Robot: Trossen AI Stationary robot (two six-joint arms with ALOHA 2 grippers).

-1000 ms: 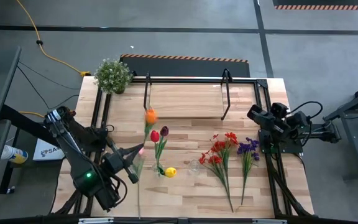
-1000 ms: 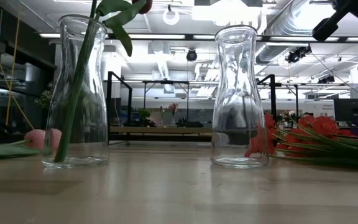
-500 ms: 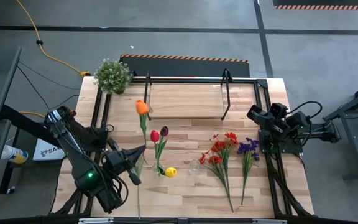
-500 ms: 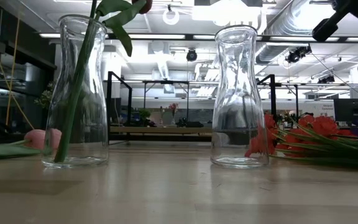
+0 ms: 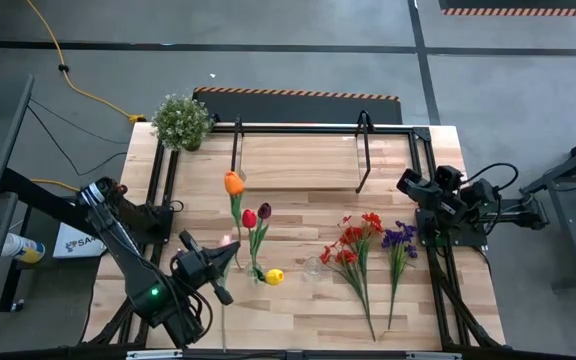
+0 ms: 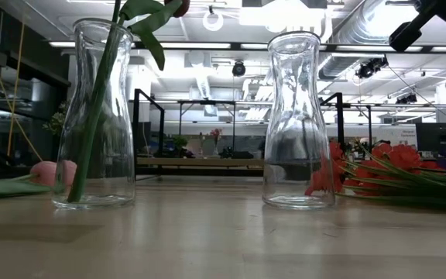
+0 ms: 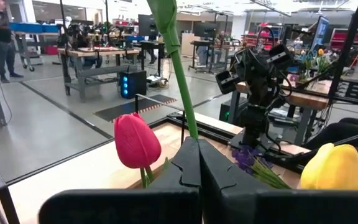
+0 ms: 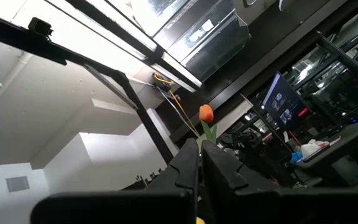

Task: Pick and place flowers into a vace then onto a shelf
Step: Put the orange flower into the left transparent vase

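Observation:
My left gripper (image 5: 226, 258) is shut on an orange tulip (image 5: 233, 183), just left of the glass vase (image 5: 254, 270) that holds a red tulip (image 5: 249, 217) and a maroon one. In the left wrist view the red tulip (image 7: 137, 140) and a yellow tulip (image 7: 334, 167) flank my fingers. The low view shows that vase (image 6: 95, 116) with a green stem in it, a second vase (image 6: 299, 120) and a pink tulip (image 6: 53, 172) lying on the table. Red sprays (image 5: 353, 245) and purple sprays (image 5: 400, 238) lie flat at the right. The shelf (image 5: 298, 160) stands at the far side. My right gripper (image 5: 408, 183) waits shut at the right edge. My left gripper pinches the orange tulip's green stem (image 7: 190, 127) between its two fingers, partway along its length. The fingers point toward the table's right and lie across the stem. The bloom stands out on the far side of the fingers, the bare stem end (image 5: 223, 320) on the near side, lifted off the table.
A bushy potted plant (image 5: 181, 120) sits at the far left corner. Black frame rails run along the table's left and right sides. Bare planks lie along the near edge between the vases and the sprays. A person stands far off in the room (image 7: 2, 31).
The held orange tulip has swung: its bloom went toward the table's far left, then came partway back. My left gripper has stayed shut on the stem and has crept slightly toward the vase. The vases and the other flowers have kept still.

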